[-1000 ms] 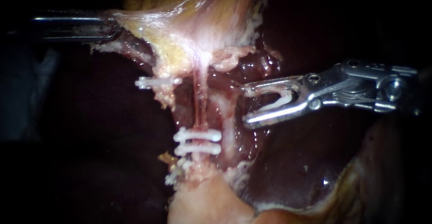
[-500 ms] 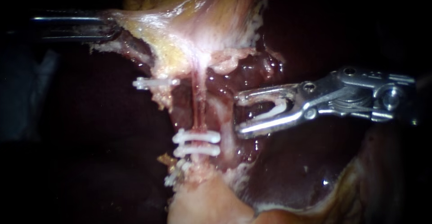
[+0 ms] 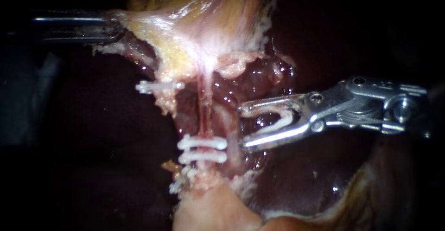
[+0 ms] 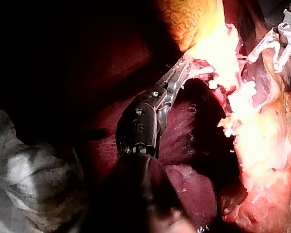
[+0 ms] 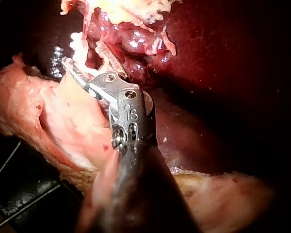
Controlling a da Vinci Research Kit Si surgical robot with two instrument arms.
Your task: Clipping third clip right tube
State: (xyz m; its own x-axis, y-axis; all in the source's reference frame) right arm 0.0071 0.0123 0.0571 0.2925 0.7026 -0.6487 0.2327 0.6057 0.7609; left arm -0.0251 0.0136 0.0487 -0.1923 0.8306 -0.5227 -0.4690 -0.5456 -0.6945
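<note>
The liver [image 3: 301, 175] is dark maroon, wet with small white glints. The gallbladder [image 3: 194, 22] runs from mustard yellow to pale pink-white, finely streaked. The tube [image 3: 204, 105] is pinkish red. The clips [image 3: 202, 143] across it are white, as is the loaded clip [image 3: 278, 122]. The right instrument [image 3: 242, 125] is bright silver. The left instrument [image 3: 116, 27] is dark grey with a pale streak.

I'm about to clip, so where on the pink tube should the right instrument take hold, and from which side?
Likely the tube's bare stretch above the two white clips, from the view's right: it runs taut and upright, so the right instrument's jaws, holding an open clip, can straddle it crosswise.
</note>
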